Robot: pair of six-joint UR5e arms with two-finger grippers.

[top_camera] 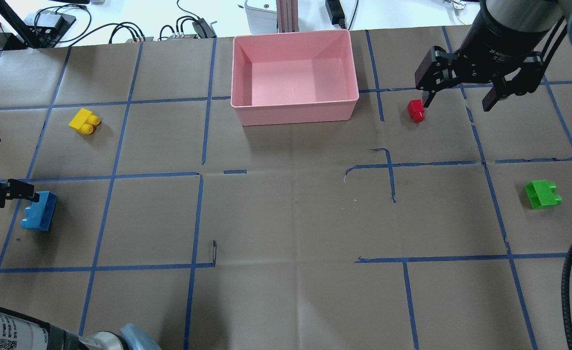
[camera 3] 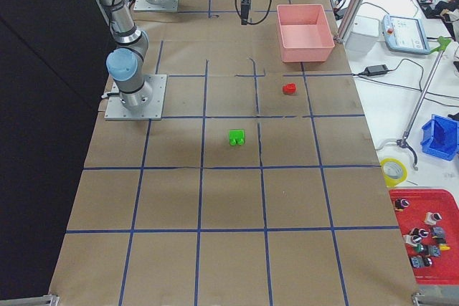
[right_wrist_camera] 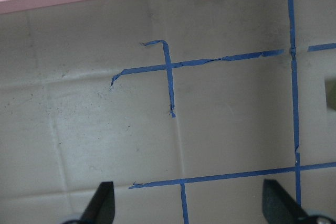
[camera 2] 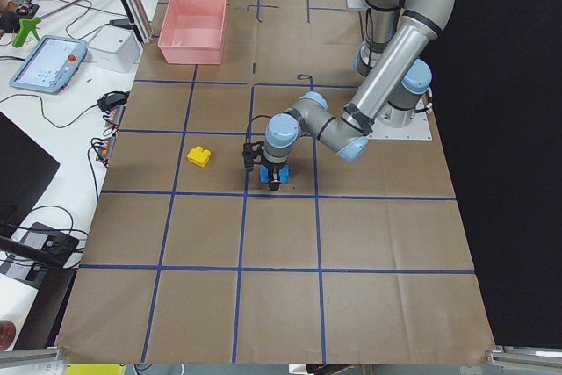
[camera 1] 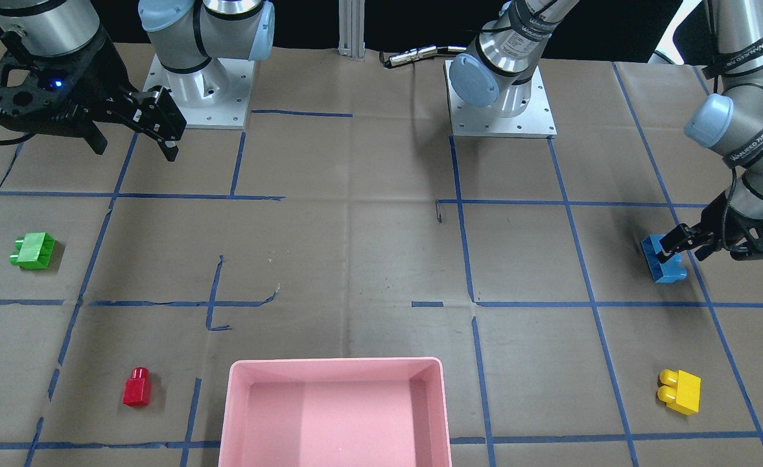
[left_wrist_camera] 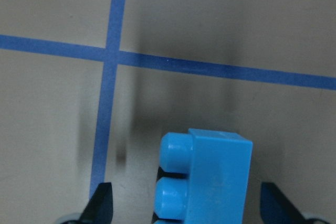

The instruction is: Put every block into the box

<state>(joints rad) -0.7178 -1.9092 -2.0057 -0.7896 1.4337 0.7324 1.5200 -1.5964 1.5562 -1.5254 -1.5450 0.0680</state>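
Almost gripped

Small glossy blue plastic multi-stud brick (left_wrist_camera: 218, 182) lies on the table (top_camera: 286, 218) between the left jaws, which stand released, clear of it. Likely light, stiff, slippery: pinch the flat sides. Right jaws hang released, far off.

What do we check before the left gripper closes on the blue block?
1. Blue block between the left gripper fingertips: ok, one tip shows on each side in the wrist view.
2. Left gripper open, with a gap on both sides: ok.
3. Block centred in the gripper: not ok, it sits closer to the tip on that view's right.
4. Gripper low enough on the block: not ok, it is still too high.
5. Box ready to receive: ok, it is empty with nothing over it.
6. Right gripper out of the way: ok, it is open and raised on the other side of the table.
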